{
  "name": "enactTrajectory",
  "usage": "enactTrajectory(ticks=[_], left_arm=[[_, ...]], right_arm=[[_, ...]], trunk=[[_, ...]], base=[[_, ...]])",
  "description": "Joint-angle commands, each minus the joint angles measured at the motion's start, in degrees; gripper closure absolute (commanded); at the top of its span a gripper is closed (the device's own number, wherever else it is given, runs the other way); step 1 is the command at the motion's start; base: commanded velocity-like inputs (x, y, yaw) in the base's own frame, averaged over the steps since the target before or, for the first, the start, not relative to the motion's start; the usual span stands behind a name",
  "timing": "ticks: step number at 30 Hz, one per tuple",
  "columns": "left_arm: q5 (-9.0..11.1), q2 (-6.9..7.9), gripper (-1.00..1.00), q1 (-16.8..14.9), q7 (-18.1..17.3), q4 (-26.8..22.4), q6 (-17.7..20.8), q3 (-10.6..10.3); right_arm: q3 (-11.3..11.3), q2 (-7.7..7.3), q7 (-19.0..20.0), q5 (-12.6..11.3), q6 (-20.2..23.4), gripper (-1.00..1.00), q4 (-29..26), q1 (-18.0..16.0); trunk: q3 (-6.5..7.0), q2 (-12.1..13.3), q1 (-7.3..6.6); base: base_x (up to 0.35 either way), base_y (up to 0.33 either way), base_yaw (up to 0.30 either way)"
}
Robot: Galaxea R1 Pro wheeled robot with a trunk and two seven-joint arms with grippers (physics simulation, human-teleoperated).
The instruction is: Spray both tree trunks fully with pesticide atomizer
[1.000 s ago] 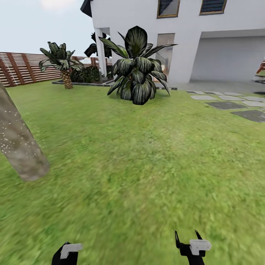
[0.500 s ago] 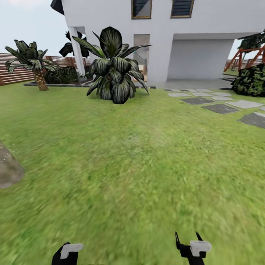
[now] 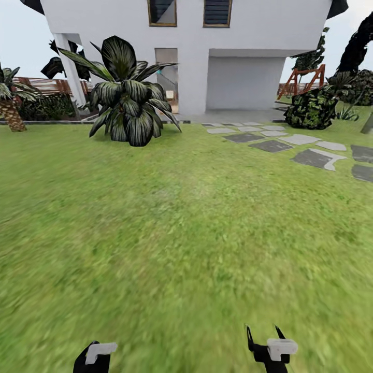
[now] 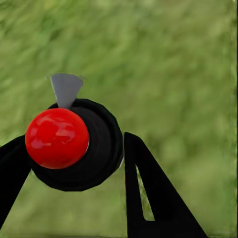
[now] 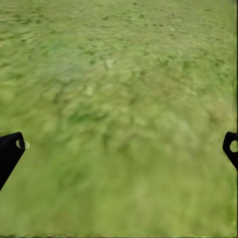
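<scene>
**A:** Head view first: what lies ahead of the robot?

**B:** Open grass floor [image 3: 171,243] fills most of it. Beyond the lawn stands a white house [image 3: 248,57], with a big dark broad-leaved plant [image 3: 124,98] in front of its left side. Grey stepping stones [image 3: 290,142] run across the right, toward a round dark bush [image 3: 311,109]. At the far left edge a short palm [image 3: 10,103] stands before a strip of brown slat fence [image 3: 44,85].

**B:** And the arms?

**A:** Both show at the bottom edge. The left gripper [image 3: 96,357] is low on the left, the right gripper [image 3: 265,339] low on the right, its two black fingers standing apart with only grass between them.

**B:** Where is the pesticide atomizer?

**A:** In the left wrist view the pesticide atomizer [image 4: 74,144] sits between the left gripper's [image 4: 69,168] fingers [image 4: 148,193]: a dark round body with a bright red cap facing the camera and a small grey nozzle at its edge. The black fingers press against both its sides, so the jaws are clamped on it, above blurred grass.

**B:** And the right wrist view?

**A:** The right gripper [image 5: 124,148] is spread wide, one fingertip at each edge of the picture, holding nothing, with green lawn below.
</scene>
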Motion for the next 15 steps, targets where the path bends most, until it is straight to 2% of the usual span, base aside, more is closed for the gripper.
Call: enactTrajectory(ticks=[1, 15], left_arm=[[0.0, 0.0, 1.0, 0.0, 0.0, 0.0, 0.0, 0.0], [0.0, 0.0, 1.0, 0.0, 0.0, 0.0, 0.0, 0.0]], right_arm=[[0.0, 0.0, 0.0, 0.0, 0.0, -1.0, 0.0, 0.0], [0.0, 0.0, 0.0, 0.0, 0.0, -1.0, 0.0, 0.0]], trunk=[[-0.02, 0.0, 0.0], [-0.33, 0.0, 0.0]], base=[[-0.196, -0.23, -0.3], [-0.194, -0.23, -0.3]])
